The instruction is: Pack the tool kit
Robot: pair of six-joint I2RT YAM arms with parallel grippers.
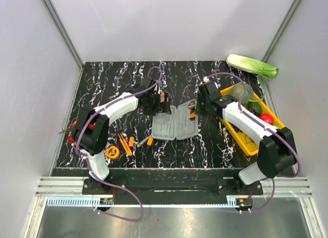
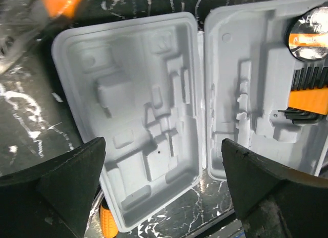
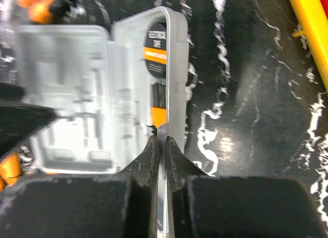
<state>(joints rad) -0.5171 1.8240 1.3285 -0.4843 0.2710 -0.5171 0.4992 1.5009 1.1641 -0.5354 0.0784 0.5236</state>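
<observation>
The grey case (image 1: pixel 173 125) lies open, its right half tilted up, at the middle of the black marbled table. Its right half holds a round black-and-orange roll of electrical tape and black hex keys in an orange holder (image 2: pixel 306 97); its left half (image 2: pixel 136 120) is empty. My left gripper (image 1: pixel 155 102) hovers over the case's far left part, wide open and empty (image 2: pixel 163 144). My right gripper (image 1: pixel 194 108) is shut on the outer rim of the case's right half (image 3: pixel 161 140). Small orange tools (image 1: pixel 126 144) and an orange ring-shaped piece (image 1: pixel 112 152) lie left of the case.
A yellow tray (image 1: pixel 236 134) of vegetables stands at the right, under the right arm. A pale green cabbage (image 1: pixel 252 65) lies off the table's back right corner. Red and dark items (image 1: pixel 74 130) sit at the left edge. An orange handle (image 2: pixel 107 217) pokes out under the case.
</observation>
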